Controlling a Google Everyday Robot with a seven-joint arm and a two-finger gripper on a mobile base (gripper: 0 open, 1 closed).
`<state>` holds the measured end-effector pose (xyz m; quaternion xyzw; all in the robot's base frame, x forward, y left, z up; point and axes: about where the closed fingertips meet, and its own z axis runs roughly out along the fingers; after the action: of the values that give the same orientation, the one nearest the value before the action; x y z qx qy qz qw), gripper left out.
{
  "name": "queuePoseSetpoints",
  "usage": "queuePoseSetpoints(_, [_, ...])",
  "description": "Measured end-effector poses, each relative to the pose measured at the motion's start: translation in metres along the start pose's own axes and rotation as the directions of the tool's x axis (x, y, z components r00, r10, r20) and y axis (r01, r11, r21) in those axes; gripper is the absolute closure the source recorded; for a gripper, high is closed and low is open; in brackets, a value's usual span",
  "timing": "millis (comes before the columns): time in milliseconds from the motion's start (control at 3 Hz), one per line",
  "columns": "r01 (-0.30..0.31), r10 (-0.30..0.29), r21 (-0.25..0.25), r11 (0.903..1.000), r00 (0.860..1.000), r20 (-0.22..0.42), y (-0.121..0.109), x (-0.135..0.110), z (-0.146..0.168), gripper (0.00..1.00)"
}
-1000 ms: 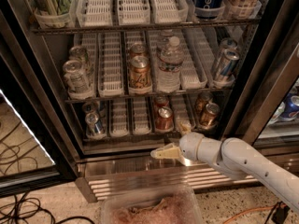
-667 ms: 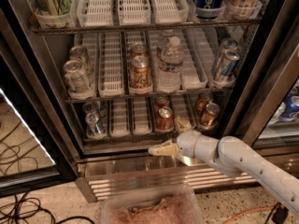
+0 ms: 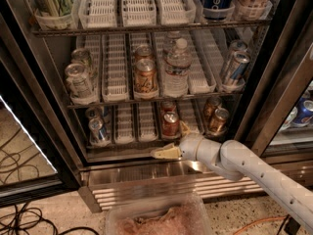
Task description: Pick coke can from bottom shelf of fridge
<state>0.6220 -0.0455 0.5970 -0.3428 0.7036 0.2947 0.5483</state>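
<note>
Just under the bottom shelf [image 3: 128, 144] of the fridge [image 3: 274, 82], my claw [image 3: 160, 154] points left; it is open. The coke can [image 3: 170, 124] stands upright directly above it, farther back.

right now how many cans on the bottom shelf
6: two blue-and-silver cans left, the coke can with one behind it centre, two brown-orange cans right; others may be hidden. The gripper is below the coke can.

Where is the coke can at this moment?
Camera view: the coke can stands mid bottom shelf, left of the brown-orange cans; the tool hovers just below it.
</note>
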Motion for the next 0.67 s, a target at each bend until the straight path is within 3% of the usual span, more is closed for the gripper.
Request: queuePoseSetpoints(667, [-0.006, 0.005, 0.067, 0.9977, 1.000, 0.017, -0.028, 0.005, 0.008, 0.00])
